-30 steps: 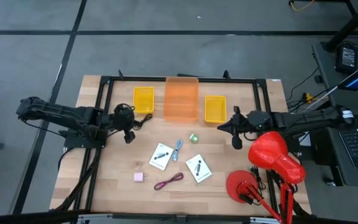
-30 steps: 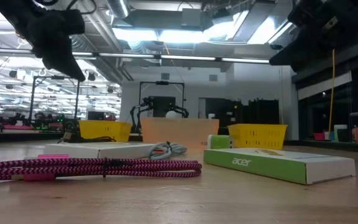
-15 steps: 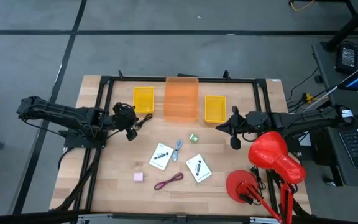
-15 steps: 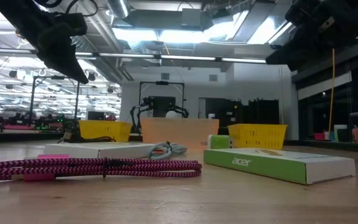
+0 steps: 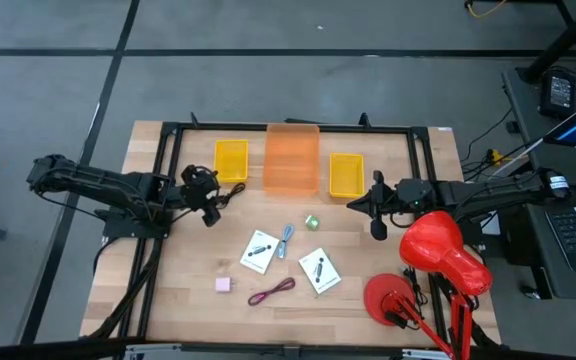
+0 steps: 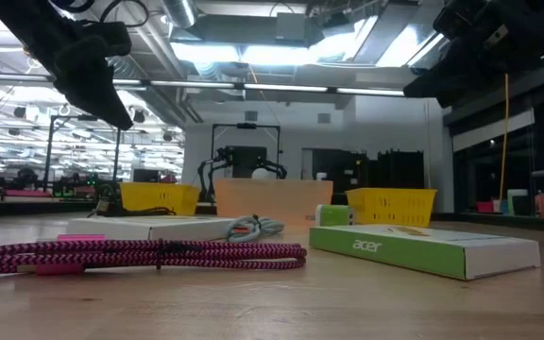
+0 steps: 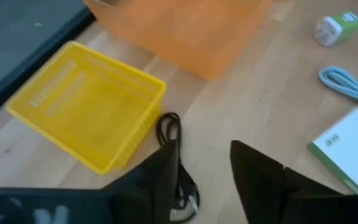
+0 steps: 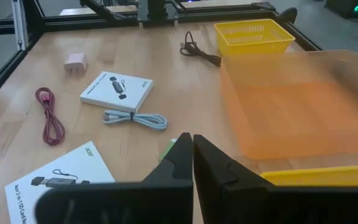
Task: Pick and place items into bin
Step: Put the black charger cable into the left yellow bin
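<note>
The items lie loose on the wooden table: two white cards [image 5: 259, 251] [image 5: 319, 270], a green cube [image 5: 311, 221], a pink square [image 5: 223, 284], a maroon cord [image 5: 272, 291], a blue-grey cord [image 5: 286, 240] and a black cord [image 7: 169, 127]. The black cord lies beside the left yellow basket [image 5: 231, 160]. The orange bin [image 5: 292, 158] stands at the far middle. My left gripper [image 7: 204, 168] hangs open above the black cord, raised off the table. My right gripper [image 8: 192, 146] is shut and holds nothing, raised near the right yellow basket [image 5: 346, 174].
A black frame [image 5: 168, 150] runs along the table's far and side edges. A red object [image 5: 443, 250] with a round red base [image 5: 388, 300] stands at the near right. Bare wood lies between the baskets and the items.
My left gripper has edged a little toward the table's right edge, staying high above the black cord. The items and my right arm have kept still.
</note>
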